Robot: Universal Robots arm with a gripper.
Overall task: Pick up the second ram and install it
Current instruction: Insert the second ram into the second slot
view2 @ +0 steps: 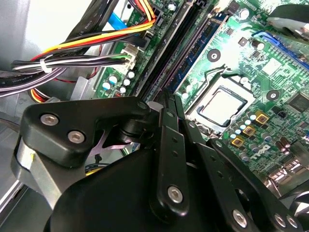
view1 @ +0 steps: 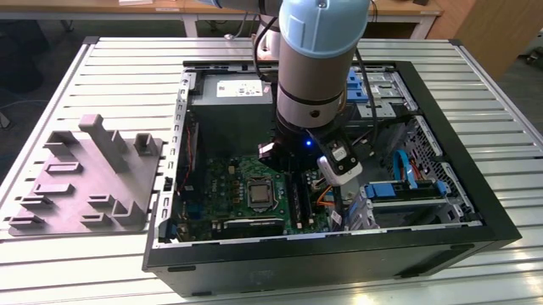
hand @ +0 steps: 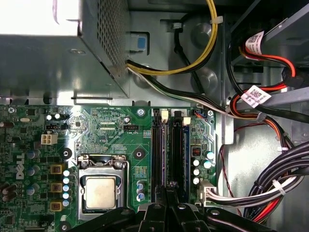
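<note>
My fingers [view2: 170,130] are pinched together low over the memory slots [hand: 157,150], pressing the second ram [view2: 197,48] home, I reckon.

In the exterior view the arm [view1: 318,57] hides one end of the slots [view1: 297,200]. In the first wrist view the claw [hand: 167,189] is cut off by the picture's edge and covers the slots' near ends. The ram [hand: 186,145] shows as a thin blue edge. In the second wrist view the claw's dark links block part of the board [view2: 270,63]. Whether it grips anything cannot be told.
</note>
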